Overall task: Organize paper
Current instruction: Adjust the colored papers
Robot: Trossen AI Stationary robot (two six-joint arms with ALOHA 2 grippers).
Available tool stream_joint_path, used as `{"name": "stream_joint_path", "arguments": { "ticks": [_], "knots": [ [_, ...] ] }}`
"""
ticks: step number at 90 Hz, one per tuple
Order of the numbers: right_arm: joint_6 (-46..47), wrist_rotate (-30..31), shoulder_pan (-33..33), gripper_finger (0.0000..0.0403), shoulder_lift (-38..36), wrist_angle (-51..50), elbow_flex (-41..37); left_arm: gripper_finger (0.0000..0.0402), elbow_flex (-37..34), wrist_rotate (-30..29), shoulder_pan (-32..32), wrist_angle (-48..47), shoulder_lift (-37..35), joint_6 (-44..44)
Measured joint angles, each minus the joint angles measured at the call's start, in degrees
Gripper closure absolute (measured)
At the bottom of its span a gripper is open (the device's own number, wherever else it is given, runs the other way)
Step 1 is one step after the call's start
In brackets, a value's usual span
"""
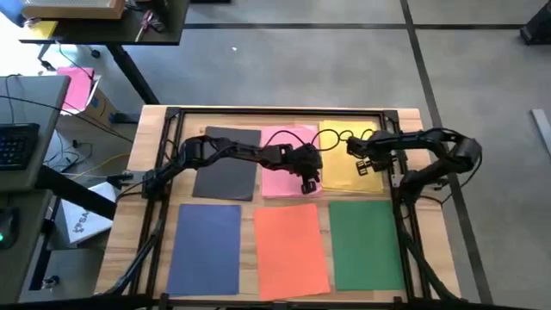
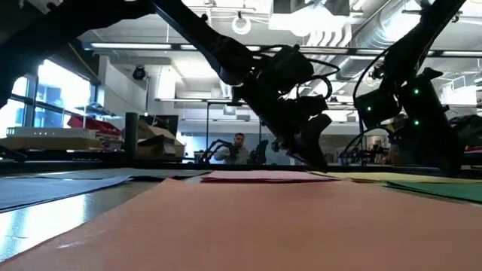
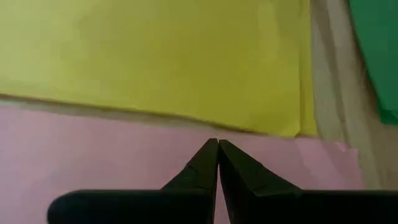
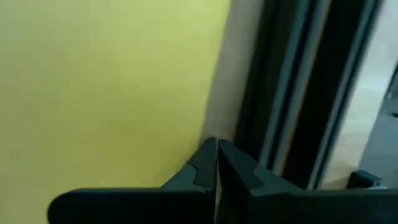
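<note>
Wooden table [image 1: 151, 129] from above: six sheets of paper in two rows, dark grey [image 1: 228, 164], pink [image 1: 282, 176], yellow [image 1: 349, 172] behind; blue [image 1: 207, 248], orange [image 1: 291, 250], green [image 1: 366, 241] in front. Left hand [image 1: 310, 182] over pink sheet's corner, right hand [image 1: 362, 164] above yellow. Wrist views: left hand's fingers [image 3: 239, 171] pressed together over pink; right hand's fingers [image 4: 239, 171] likewise together at yellow sheet's edge.

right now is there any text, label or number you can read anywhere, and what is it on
None can be read.
White box on the floor left of the table: dark print, too blurred to read.
Keyboard at the picture's left edge: keys too small to read.
The paper sheets, such as the pink sheet and yellow sheet, are blank on the sides that show.
</note>
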Motion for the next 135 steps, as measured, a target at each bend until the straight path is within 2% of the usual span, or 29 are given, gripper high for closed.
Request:
{"name": "stream_joint_path", "arguments": {
  "ticks": [36, 80, 98, 111, 135],
  "knots": [
    [-2.4, -1.1, 0.4, 0.0403, -0.2, 1.2, -0.1, 0.0401, 0.2, 2.7, 0.0, 3.3, 3.2, 0.6],
    [-4.1, -2.9, 0.4, 0.0403, -1.4, 1.0, -0.1, 0.0401, 0.3, 3.1, -0.3, 5.4, 3.5, 0.1],
    [-1.7, -4.2, 0.5, 0.0403, -1.8, -2.5, 0.0, 0.0401, 0.3, 5.0, -0.3, 3.9, 3.0, -1.4],
    [0.3, -1.9, 0.5, 0.0403, -1.8, -3.7, -0.1, 0.0401, 0.2, 6.7, -0.4, 3.0, 2.5, -3.3],
    [-0.8, -3.1, 0.5, 0.0403, -1.6, -1.5, -0.1, 0.0401, 0.2, 6.6, -0.9, 5.0, 3.1, -3.5]
  ]
}}
